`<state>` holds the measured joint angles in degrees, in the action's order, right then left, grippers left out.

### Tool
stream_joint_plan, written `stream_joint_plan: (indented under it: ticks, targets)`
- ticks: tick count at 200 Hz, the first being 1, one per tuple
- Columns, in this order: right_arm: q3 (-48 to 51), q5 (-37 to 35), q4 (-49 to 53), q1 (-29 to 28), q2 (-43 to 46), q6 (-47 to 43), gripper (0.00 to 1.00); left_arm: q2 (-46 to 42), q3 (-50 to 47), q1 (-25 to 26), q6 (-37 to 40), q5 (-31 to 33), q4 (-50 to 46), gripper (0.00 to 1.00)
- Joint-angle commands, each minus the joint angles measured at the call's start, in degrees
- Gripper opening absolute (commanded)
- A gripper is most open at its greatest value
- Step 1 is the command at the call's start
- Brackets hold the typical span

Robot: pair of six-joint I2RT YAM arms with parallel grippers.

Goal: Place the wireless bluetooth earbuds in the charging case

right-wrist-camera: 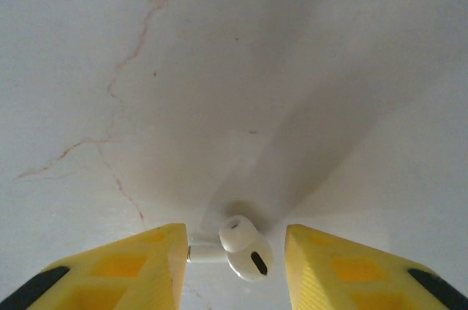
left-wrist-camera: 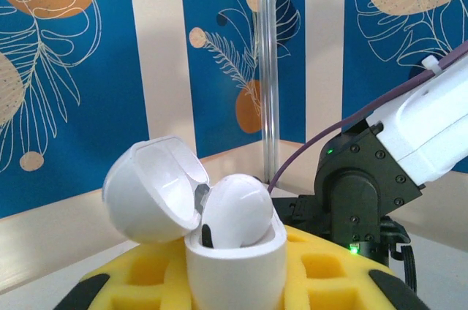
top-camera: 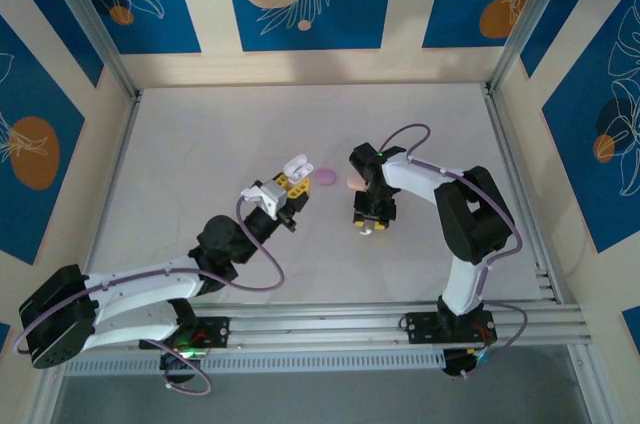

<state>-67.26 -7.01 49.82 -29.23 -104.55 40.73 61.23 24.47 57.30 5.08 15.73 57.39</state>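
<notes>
Loose earbud (right-wrist-camera: pixel 245 248): white, on its side on the bare table (right-wrist-camera: pixel 234 69), a little right of the table's middle and slightly toward the near edge.
Loose earbud, axis: the stem runs crosswise between the two fingers. Its tip points at the finger on the left of the wrist view and its bulb sits mid-gap, dark oval vent facing up.
Seated earbud (left-wrist-camera: pixel 235 211): white, standing upright in the white case (left-wrist-camera: pixel 234 270), rounded head above the rim, stem hidden inside.
White case: held up off the table left of its middle, mouth upward, lid (left-wrist-camera: pixel 150 193) swung open and tilted to one side.
Right pincer (top-camera: pixel 368 222): pointing down at the table, yellow fingers (right-wrist-camera: pixel 124 270) half open to either side of the loose earbud and holding nothing. The stem tip is at one finger's inner face; contact cannot be told.
Left pincer (top-camera: pixel 290 184): pressed together on the white case's lower half.
Purple case (top-camera: pixel 326 176): on the table near its middle, between the two pincers.
Peach case (top-camera: pixel 354 184): just beside the purple one, at the right arm's (top-camera: pixel 455 204) wrist.
</notes>
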Motion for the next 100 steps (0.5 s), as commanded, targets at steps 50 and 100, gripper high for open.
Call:
stream_joint_plan:
  ticks: [50, 100]
  targets:
    - [-1.5, 3.4, -1.3, -1.3, -1.9, -2.8, 0.38, -0.3, 0.8, 0.4, 0.4, 0.3, 1.0, 0.10]
    - [-3.7, 3.5, -0.4, -2.8, -3.7, -6.7, 0.37, -0.3, 0.8, 0.4, 0.4, 0.3, 0.7, 0.10]
